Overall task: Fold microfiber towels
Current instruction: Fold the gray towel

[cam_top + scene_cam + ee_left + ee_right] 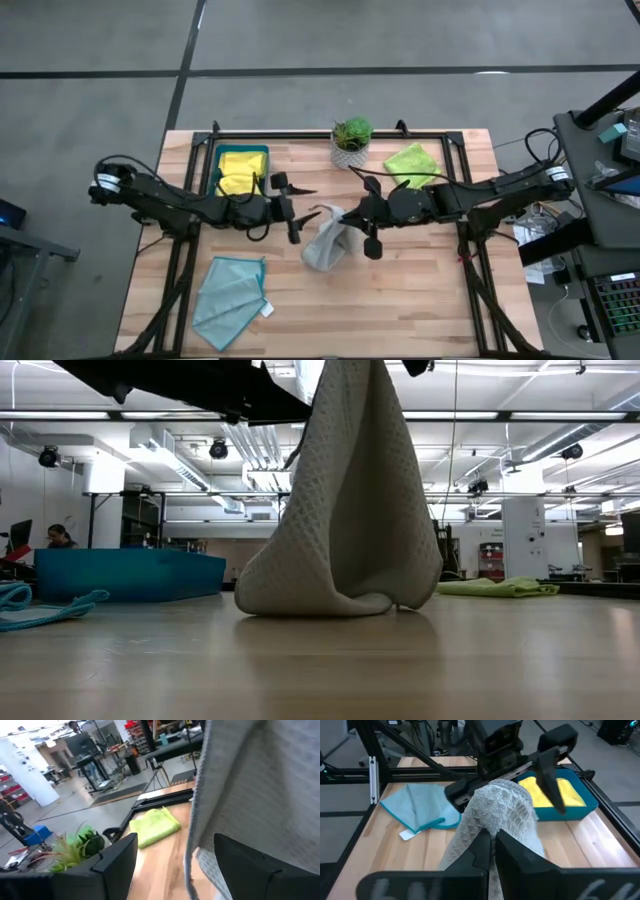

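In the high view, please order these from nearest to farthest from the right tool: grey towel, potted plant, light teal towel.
From the right tool:
1. Grey towel, held in it, table centre.
2. Potted plant, at the far edge.
3. Light teal towel, near left corner.

Potted plant (pixel 351 139) far edge; teal tray (pixel 213 170) left

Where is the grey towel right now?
In the high view the grey towel hangs at the table's middle, pinched by the right gripper, its bottom resting on the wood, with the open left gripper just beside it.
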